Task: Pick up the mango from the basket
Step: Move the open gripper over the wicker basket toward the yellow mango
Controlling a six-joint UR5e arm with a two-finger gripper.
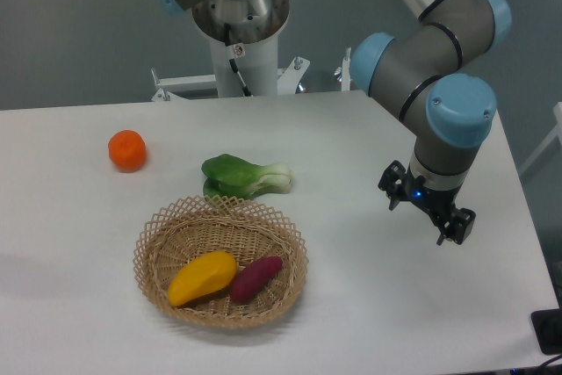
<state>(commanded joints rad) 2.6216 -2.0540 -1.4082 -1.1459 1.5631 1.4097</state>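
The mango, yellow-orange and tapered, lies in the front left of the round wicker basket. It touches a purple sweet potato on its right. My gripper hangs over the bare table well to the right of the basket, about level with the basket's far rim. Its two dark fingers stand apart and open, with nothing between them.
A round orange fruit sits on the table at the left. A green bok choy lies just behind the basket. The arm's base column stands at the table's far edge. The table's right edge is close to the gripper.
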